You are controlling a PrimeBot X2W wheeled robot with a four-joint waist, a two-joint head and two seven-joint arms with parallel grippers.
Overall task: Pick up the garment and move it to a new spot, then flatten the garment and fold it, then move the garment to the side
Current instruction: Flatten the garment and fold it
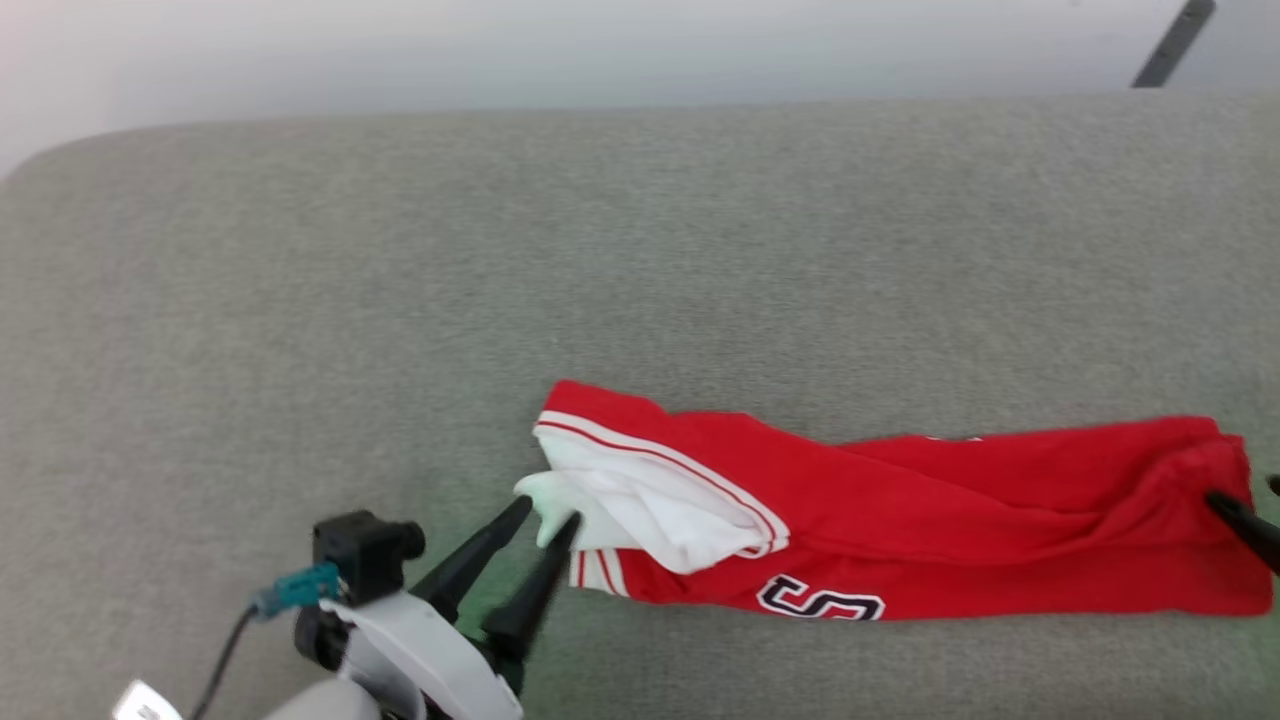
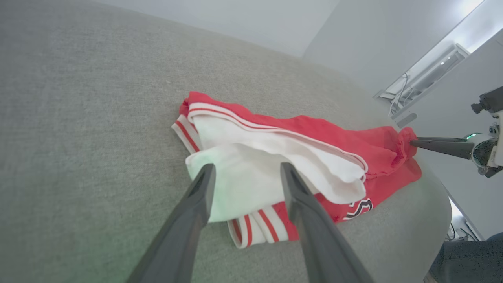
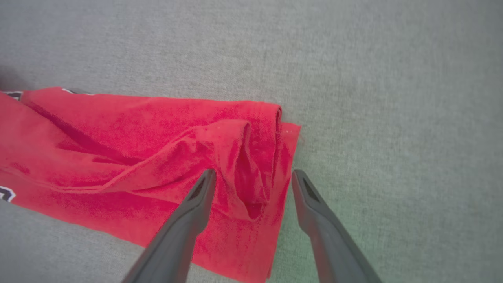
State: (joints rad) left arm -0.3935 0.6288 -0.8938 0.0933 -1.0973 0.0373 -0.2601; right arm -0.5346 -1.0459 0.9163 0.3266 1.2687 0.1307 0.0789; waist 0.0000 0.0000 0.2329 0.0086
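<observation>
Head view: the garment [image 1: 900, 500] lies bunched in a long band on the near right part of the grey cloth-covered counter [image 1: 400, 300], with its white fabric and striped trim at the left end. The left gripper [image 1: 549, 511] has its jaws spread around the tip of the white fabric, not clamped on it. The right gripper [image 3: 253, 173] straddles the crumpled red end with jaws wide, gripping nothing.
</observation>
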